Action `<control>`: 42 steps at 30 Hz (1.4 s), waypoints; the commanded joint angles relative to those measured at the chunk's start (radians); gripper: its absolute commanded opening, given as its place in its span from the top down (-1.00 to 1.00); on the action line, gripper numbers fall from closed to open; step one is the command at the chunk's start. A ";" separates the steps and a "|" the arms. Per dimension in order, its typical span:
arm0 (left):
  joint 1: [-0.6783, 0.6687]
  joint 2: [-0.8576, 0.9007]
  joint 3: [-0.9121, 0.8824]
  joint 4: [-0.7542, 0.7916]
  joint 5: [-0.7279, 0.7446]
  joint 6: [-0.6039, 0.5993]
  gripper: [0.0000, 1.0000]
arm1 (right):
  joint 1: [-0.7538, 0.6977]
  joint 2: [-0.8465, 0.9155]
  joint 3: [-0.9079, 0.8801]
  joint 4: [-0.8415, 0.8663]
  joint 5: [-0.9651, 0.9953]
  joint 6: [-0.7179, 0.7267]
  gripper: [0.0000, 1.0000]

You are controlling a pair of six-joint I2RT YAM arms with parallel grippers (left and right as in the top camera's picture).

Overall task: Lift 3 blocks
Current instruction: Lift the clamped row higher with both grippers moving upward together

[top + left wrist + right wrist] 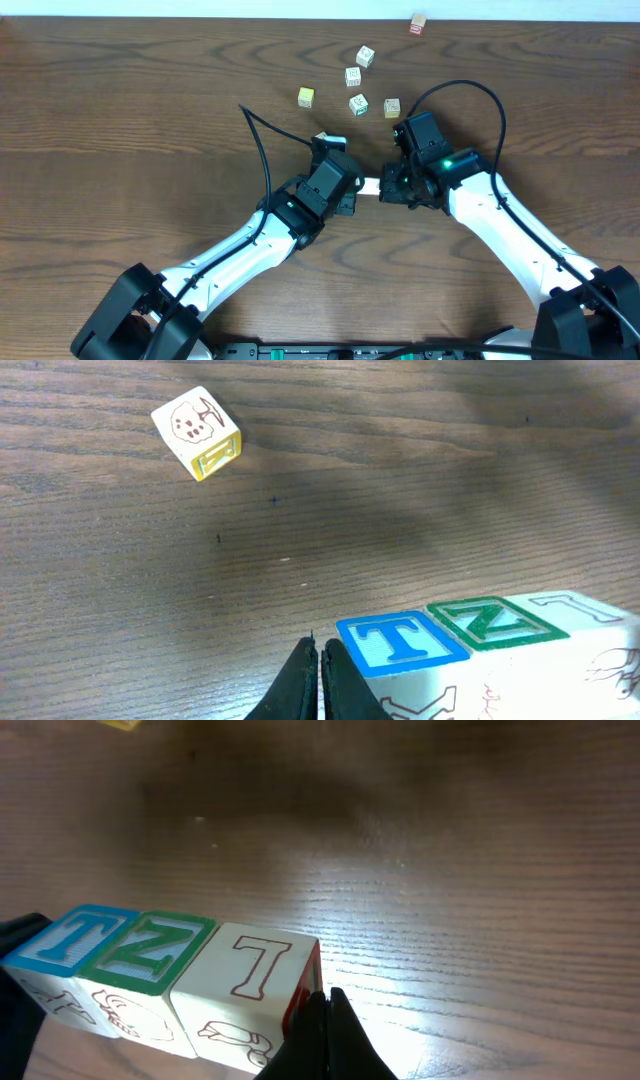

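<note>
Overhead, the blocks [370, 186] form a row between the left tool [357, 190] and the right tool [385, 188], squeezed end-on for lifting; in the left wrist view, the blue-lettered end sits just right of its shut tips; in the right wrist view, the red-lettered end presses just left of its shut tips, and I cannot tell whether the row is clear of the desk [470, 870].

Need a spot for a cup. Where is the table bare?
Bare: the left part of the table, left of the yellow block and left arm; also the right part, below the reddish block, beyond the right arm. Crowded: the loose blocks at top centre, and the middle, where the row of three blocks sits between left hand and right hand.
</note>
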 commanded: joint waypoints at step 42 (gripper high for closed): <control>-0.078 -0.031 0.174 0.037 0.327 0.015 0.86 | 0.080 -0.034 0.162 0.022 -0.455 -0.032 0.97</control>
